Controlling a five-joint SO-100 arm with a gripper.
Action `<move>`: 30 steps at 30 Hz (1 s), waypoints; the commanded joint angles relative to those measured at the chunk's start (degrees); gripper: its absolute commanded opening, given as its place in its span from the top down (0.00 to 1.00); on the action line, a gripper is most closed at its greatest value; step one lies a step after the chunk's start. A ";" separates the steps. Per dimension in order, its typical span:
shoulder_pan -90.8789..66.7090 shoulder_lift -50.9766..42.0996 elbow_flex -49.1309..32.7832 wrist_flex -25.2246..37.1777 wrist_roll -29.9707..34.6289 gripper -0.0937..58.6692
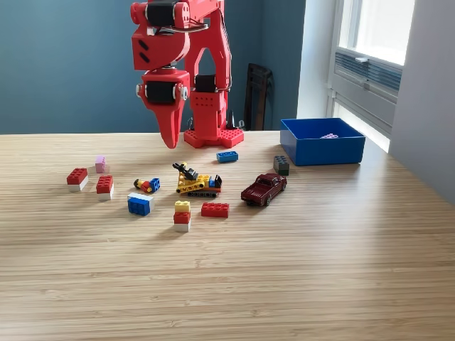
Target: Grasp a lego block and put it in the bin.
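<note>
My red gripper (169,138) hangs above the table with its tip pointing down and its fingers together, holding nothing. Several lego blocks lie below and in front of it: a blue and white block (139,204), a red block (215,209), a yellow, red and white stack (182,215), a small blue block (227,156) and red and white blocks (104,187) at the exterior view's left. The blue bin (321,141) stands at the right, near the window, with a pale piece showing inside it.
A dark red toy car (264,189) sits right of centre. A yellow toy digger (196,182) stands beside it. A dark grey block (281,165) lies in front of the bin. The arm's red base (212,135) stands at the table's back edge.
</note>
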State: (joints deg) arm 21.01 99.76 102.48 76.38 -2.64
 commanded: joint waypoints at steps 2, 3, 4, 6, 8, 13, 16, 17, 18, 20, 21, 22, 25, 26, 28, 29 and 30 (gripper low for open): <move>7.21 5.10 1.23 -1.93 -0.62 1.00; 8.53 5.10 1.49 -2.11 -0.79 1.00; 9.84 5.10 1.58 -2.20 -0.97 1.00; 12.22 5.10 1.58 -2.29 -1.32 1.00; 14.33 5.10 1.76 -2.29 -1.85 1.00; 18.81 5.01 2.72 -3.08 -2.81 1.00; 20.57 5.01 3.87 -3.96 -3.34 1.00; 21.09 5.01 4.13 -4.31 -3.43 1.00; 21.45 5.01 4.39 -4.66 -3.52 1.00; 22.32 4.83 4.75 -5.19 -3.43 1.00; 22.76 4.75 5.01 -5.54 -3.34 1.00; 23.29 4.75 5.27 -5.89 -3.25 1.00; 24.96 4.48 6.06 -7.47 -2.81 1.00; 25.58 4.48 6.50 -8.35 -2.55 0.99; 26.89 4.39 6.94 -9.93 -1.41 0.98; 27.69 4.39 7.03 -10.55 -0.62 0.98; 28.56 4.39 7.12 -11.16 0.26 0.98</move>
State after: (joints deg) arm 47.20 100.81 110.13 66.71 -3.96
